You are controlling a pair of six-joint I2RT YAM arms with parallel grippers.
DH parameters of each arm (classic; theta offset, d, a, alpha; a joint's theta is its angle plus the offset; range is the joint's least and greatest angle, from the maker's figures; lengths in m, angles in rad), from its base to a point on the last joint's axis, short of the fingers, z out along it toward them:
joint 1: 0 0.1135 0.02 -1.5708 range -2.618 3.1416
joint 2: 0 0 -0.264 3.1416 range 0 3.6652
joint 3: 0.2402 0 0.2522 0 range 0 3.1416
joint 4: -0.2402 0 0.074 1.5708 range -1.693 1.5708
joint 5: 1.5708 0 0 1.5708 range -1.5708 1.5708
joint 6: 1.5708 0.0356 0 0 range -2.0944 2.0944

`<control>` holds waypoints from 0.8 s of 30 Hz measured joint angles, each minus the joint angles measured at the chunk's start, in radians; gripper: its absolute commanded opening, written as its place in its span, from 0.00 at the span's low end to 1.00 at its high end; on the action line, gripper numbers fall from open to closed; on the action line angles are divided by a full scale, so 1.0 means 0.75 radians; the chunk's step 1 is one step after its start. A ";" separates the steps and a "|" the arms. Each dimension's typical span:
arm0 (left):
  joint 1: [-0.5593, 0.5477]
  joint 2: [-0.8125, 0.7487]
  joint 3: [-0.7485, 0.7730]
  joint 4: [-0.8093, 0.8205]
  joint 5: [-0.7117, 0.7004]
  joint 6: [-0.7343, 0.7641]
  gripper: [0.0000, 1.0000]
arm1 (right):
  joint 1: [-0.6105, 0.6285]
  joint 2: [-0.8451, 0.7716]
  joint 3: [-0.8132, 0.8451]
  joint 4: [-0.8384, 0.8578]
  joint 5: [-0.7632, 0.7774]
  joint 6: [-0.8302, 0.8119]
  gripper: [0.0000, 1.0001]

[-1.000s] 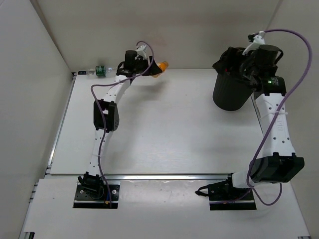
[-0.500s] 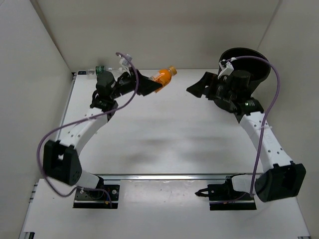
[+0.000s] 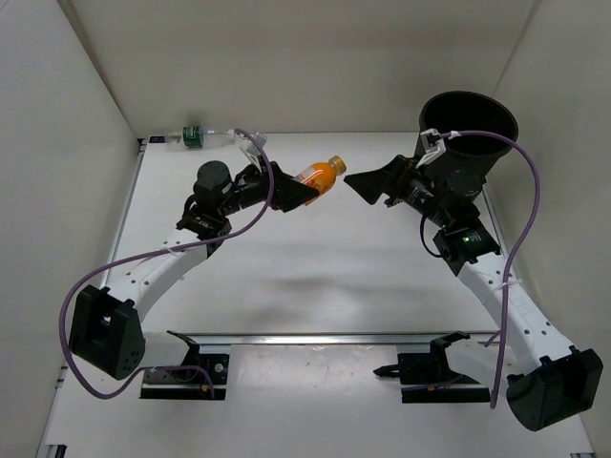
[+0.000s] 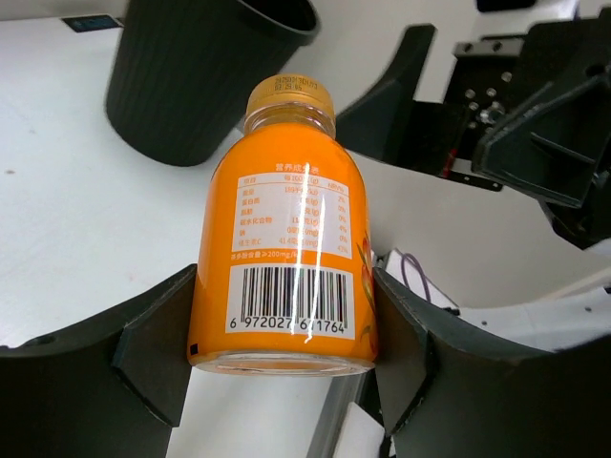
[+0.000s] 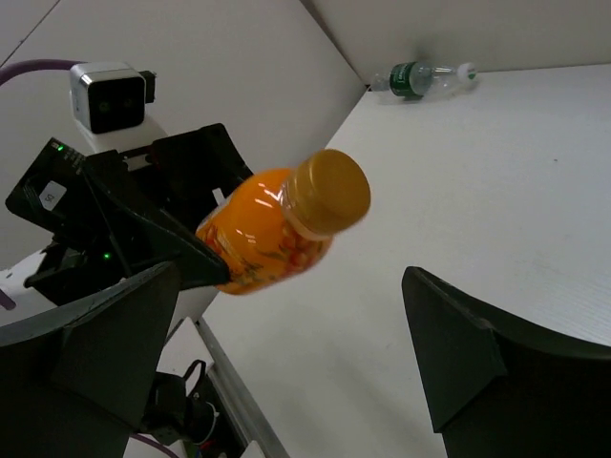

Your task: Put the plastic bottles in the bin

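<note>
One orange btl (image 3: 318,178), orange cap, label w/ barcode, is up off the table, clamped across its lower body by the left gripper (image 4: 284,296). It's near-horizontal, cap end toward the bin (image 3: 477,103), well apart on the bin's left. Bin: tall, round, black, ribbed wall, rolled rim, standing mouth up. A clear btl w/ green label (image 3: 196,136) lies on its side, much farther left of the bin, by the back wall.
</note>
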 measured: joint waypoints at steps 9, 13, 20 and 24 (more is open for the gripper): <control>-0.083 0.001 -0.006 0.078 0.003 -0.024 0.54 | 0.073 0.116 0.008 0.057 -0.005 0.071 0.88; -0.104 0.003 -0.005 0.064 -0.005 -0.011 0.54 | 0.094 0.118 0.009 0.110 0.011 0.089 0.61; -0.108 0.012 -0.004 0.068 -0.016 -0.007 0.58 | 0.105 0.146 0.038 0.117 0.015 0.107 0.33; -0.108 0.018 0.004 0.047 -0.016 0.014 0.59 | 0.105 0.151 0.038 0.117 0.018 0.109 0.10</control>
